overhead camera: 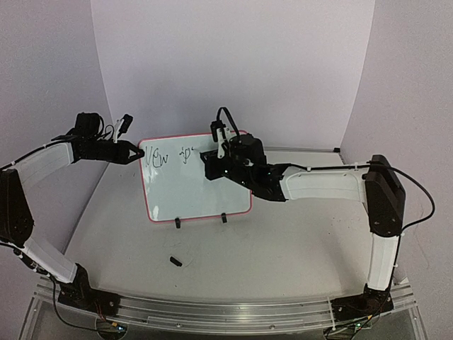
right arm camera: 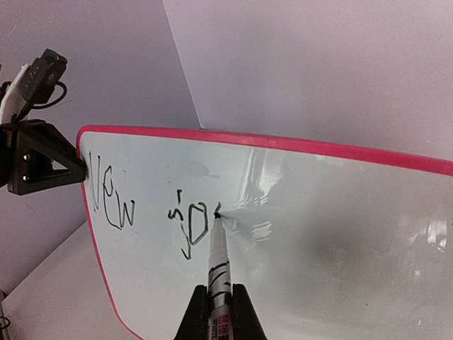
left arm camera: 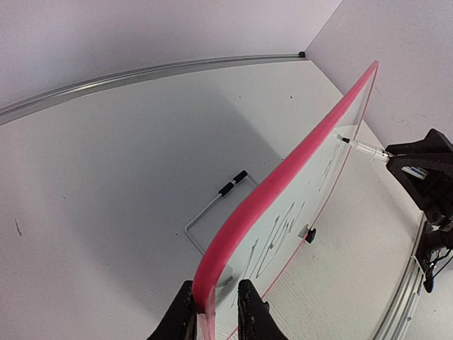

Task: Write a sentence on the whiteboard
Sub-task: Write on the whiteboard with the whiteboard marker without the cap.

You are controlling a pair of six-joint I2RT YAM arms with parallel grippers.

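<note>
Left jaws are clamped on the upper left edge of the small rectangular white whiteboard with its thin pink-red rim (overhead camera: 198, 191), one finger (left arm camera: 249, 312) on the written face and the other behind it. The right jaws are closed tight around the barrel of a slim white marker with black print (right arm camera: 218, 273).

The pale worktop (overhead camera: 283, 262) carries the board toward the back wall, roughly mid-way between the arms. It stands on its long edge on two small black feet (overhead camera: 178, 223), with a thin wire prop (left arm camera: 212, 212) behind it. The marker tip touches the face at the upper right of the "o". The sentence (right arm camera: 113, 202) reads only "New jo" so far, high on the left part of the board, so I judge most of the writing is yet to come and the step in hand is finishing the second word.

To do it well:
- **Pressure:** it should be light, since the board is pinned at one edge only and a hard push would likely rock it back on the prop.
- **Between letters:** the tip should lift clear, then land just beside the "o".
- **Line:** "jo" sits a little lower than "New", so the line wants levelling off rather than sinking further.
- **Room:** there is plenty of bare face to the right and below.

A small black cap (overhead camera: 175, 261) lies on the worktop in front of the board, well apart from both arms.
</note>
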